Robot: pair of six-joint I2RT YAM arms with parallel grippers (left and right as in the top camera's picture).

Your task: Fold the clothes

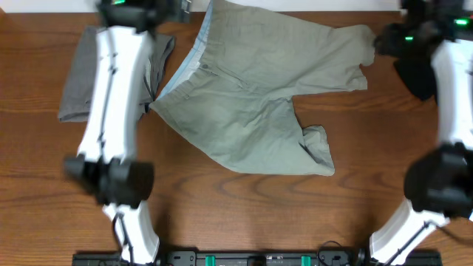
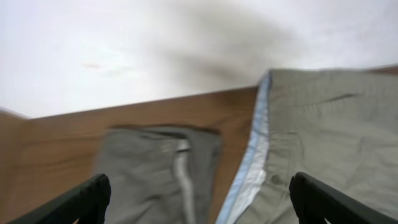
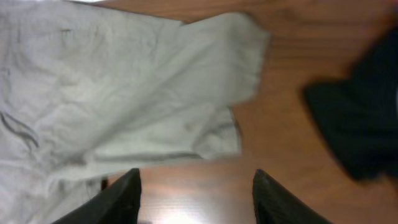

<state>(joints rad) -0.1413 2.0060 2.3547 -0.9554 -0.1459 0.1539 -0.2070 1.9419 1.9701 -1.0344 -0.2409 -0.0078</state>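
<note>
Pale green shorts (image 1: 259,96) lie flat on the worktop (image 1: 222,199), between a grey garment (image 1: 77,74) and a dark garment (image 1: 417,74). Left tool (image 2: 199,186) and right tool (image 3: 196,180) are both spread, gripping nothing.

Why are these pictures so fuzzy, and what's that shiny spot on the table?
Overhead: the left arm looks motion-smeared, while the pale shorts stay fairly sharp. Left wrist: everything is soft, the grey garment most of all. Right wrist: mild blur, and a glare patch brightens the table near the bottom edge.
</note>
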